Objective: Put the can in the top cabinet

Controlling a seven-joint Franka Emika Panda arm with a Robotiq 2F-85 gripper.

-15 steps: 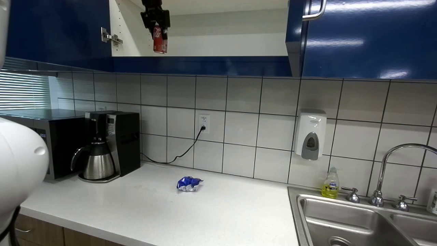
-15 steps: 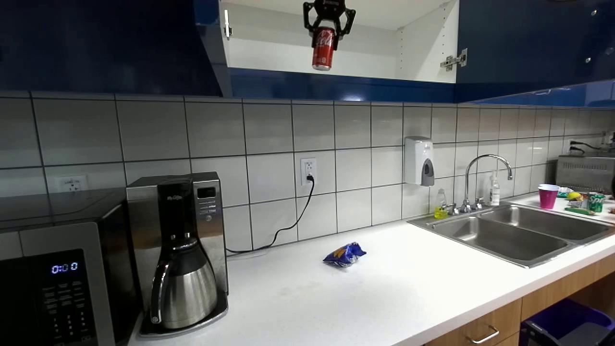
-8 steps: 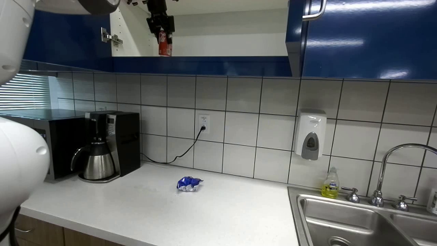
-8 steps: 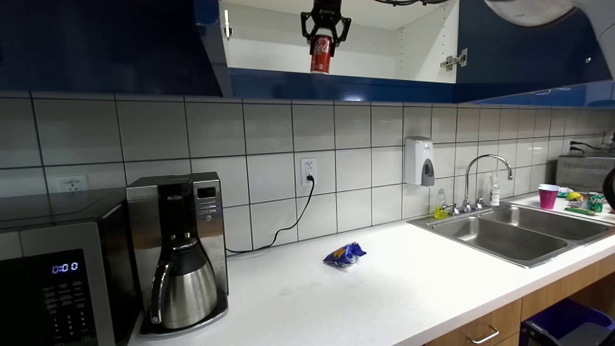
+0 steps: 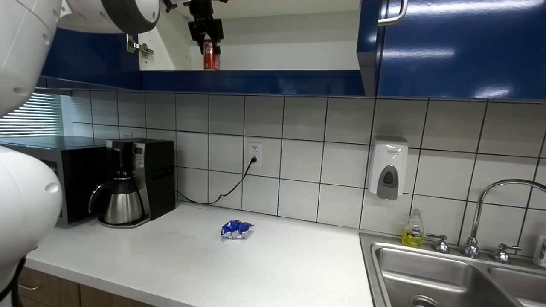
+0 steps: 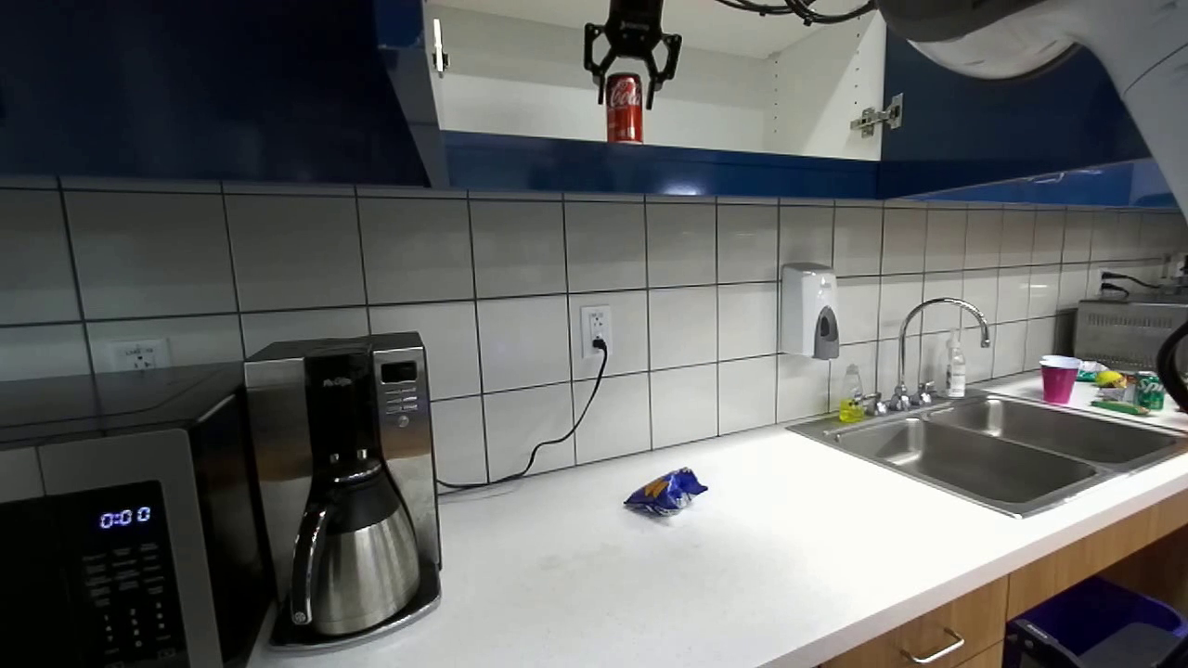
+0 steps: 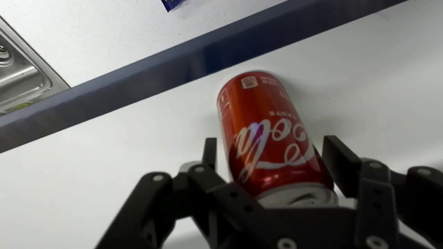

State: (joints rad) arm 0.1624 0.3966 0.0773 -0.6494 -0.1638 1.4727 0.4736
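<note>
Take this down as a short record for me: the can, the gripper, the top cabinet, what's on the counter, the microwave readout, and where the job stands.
Can: red, upright on the shelf, close to the blue front edge
Gripper: open around the can's upper part, a gap showing on at least one side
Top cabinet: open, white inside
Counter: crumpled blue packet, coffee maker, microwave
Microwave display: 0:00
Job status: can in the cabinet; gripper not yet clear of it
</note>
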